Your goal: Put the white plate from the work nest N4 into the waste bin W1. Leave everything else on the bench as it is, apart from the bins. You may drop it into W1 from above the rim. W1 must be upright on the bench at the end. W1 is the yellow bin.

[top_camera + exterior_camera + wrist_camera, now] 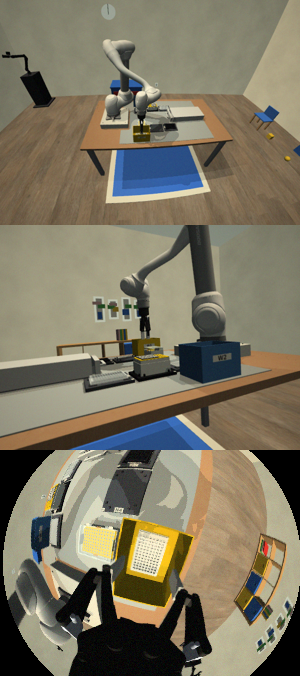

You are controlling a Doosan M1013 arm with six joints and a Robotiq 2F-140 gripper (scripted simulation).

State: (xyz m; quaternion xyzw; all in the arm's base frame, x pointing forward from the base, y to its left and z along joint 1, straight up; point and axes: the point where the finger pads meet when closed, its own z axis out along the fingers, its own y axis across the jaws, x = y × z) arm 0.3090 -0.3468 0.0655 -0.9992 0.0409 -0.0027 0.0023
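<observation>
The yellow bin W1 stands upright on the grey mat near the bench's front edge. The white plate lies flat inside the bin, below the fingers and free of them; the bin's walls hide it in the top and exterior views. My gripper points straight down, right over the bin's opening, with its fingertips at about rim height. Its fingers stand apart and hold nothing.
Two dark nests lie right of the bin: the nearer is empty, the farther holds a black plate. A yellow-topped tip box, a clear plate on a nest, a long white box and the blue bin W2 stand further back.
</observation>
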